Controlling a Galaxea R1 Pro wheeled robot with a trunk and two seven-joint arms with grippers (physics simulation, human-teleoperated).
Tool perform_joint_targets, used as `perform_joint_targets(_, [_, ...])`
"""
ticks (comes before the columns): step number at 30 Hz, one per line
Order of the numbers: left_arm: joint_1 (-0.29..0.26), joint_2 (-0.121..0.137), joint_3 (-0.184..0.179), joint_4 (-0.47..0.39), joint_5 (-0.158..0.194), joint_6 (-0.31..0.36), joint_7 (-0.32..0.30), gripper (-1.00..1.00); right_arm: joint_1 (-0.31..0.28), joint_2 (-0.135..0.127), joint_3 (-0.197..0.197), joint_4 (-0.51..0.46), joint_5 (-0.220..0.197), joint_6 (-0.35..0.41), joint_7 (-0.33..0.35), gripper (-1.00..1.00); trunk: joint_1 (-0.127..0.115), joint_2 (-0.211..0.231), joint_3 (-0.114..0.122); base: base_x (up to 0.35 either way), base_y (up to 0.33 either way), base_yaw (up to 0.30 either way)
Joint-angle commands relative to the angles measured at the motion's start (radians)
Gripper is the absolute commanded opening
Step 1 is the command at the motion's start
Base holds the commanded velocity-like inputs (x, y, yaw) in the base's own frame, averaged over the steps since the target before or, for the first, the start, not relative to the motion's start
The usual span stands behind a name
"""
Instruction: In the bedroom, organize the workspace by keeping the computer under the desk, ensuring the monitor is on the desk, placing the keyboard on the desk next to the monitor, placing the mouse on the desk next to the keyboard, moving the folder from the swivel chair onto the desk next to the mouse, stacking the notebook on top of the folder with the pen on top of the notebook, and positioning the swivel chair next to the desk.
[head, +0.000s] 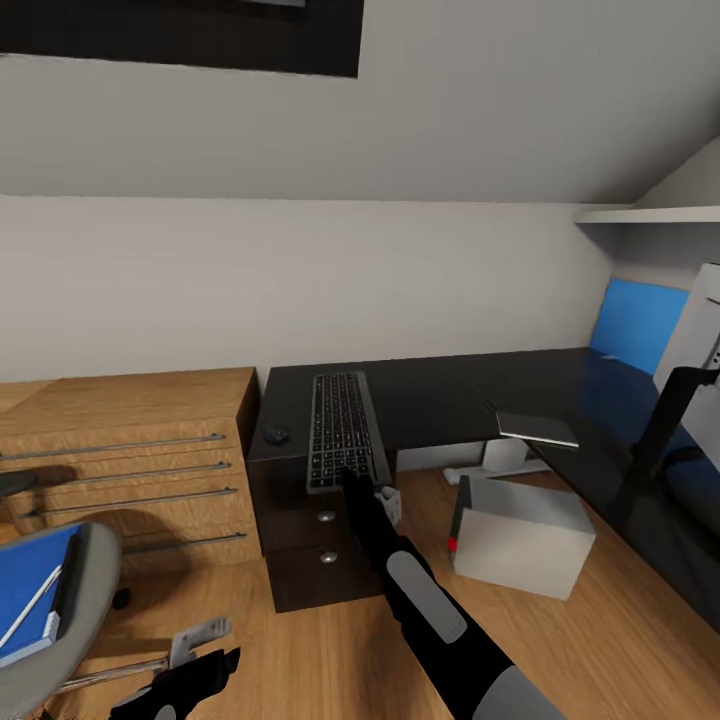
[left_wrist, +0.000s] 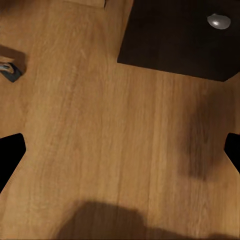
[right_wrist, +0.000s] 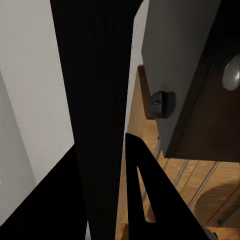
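The keyboard (head: 340, 428) lies lengthwise on the left end of the black desk (head: 450, 390), its near end sticking out past the front edge. My right gripper (head: 358, 482) is shut on that near end. The mouse (head: 276, 435) (right_wrist: 161, 103) sits just left of it. A thin dark grey notebook (head: 537, 428) rests at the desk's inner edge. The computer (head: 520, 535) stands on the floor by the desk. At the lower left, the blue folder (head: 28, 590) lies on the swivel chair (head: 95, 585) with the pen (head: 30, 606) across it. My left gripper (head: 200, 672) (left_wrist: 120, 150) hangs open over bare floor.
A light oak low cabinet (head: 130, 450) stands against the desk's left side. The drawer unit with round knobs (head: 327, 517) (left_wrist: 219, 21) is under the keyboard. A blue wall panel (head: 635, 320) and a black stand (head: 665, 420) are at the right, under a shelf (head: 650, 213).
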Motion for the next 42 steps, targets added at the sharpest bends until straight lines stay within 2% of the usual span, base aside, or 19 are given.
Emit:
perform_joint_targets(1, [-0.001, 0.001, -0.003, -0.001, 0.010, 0.001, 0.010, 1.00, -0.001, -0.001, 0.003, 0.001, -0.012, -0.007, 0.010, -1.00, 0.000, 0.000, -0.001, 0.000, 0.000, 0.051])
perform_joint_targets(15, [-0.001, 0.001, -0.001, 0.022, 0.012, -0.007, 0.009, 1.00, -0.001, -0.003, 0.000, 0.000, -0.013, -0.007, 0.019, -1.00, 0.000, 0.000, -0.001, 0.043, 0.034, 0.008])
perform_joint_targets(21, [-0.001, 0.029, -0.001, 0.023, 0.013, -0.007, 0.009, 1.00, -0.001, 0.000, 0.007, 0.002, -0.014, -0.007, 0.021, -1.00, 0.000, 0.000, -0.001, 0.238, 0.197, 0.000])
perform_joint_targets(30, [-0.001, 0.030, -0.002, 0.024, 0.014, -0.007, 0.009, 1.00, -0.001, -0.003, 0.005, 0.002, -0.014, -0.007, 0.019, -1.00, 0.000, 0.000, -0.001, 0.257, 0.097, 0.000])
perform_joint_targets(39, [-0.001, 0.030, -0.002, 0.027, 0.013, -0.007, 0.009, 1.00, 0.000, -0.007, 0.004, 0.004, -0.013, -0.007, 0.019, -1.00, 0.000, 0.000, -0.001, 0.078, -0.007, 0.000])
perform_joint_targets(42, [-0.001, 0.030, -0.001, 0.025, 0.012, -0.008, 0.009, 1.00, 0.000, -0.007, -0.003, 0.049, -0.011, -0.006, 0.017, -1.00, 0.000, 0.000, -0.001, 0.032, -0.001, 0.000])
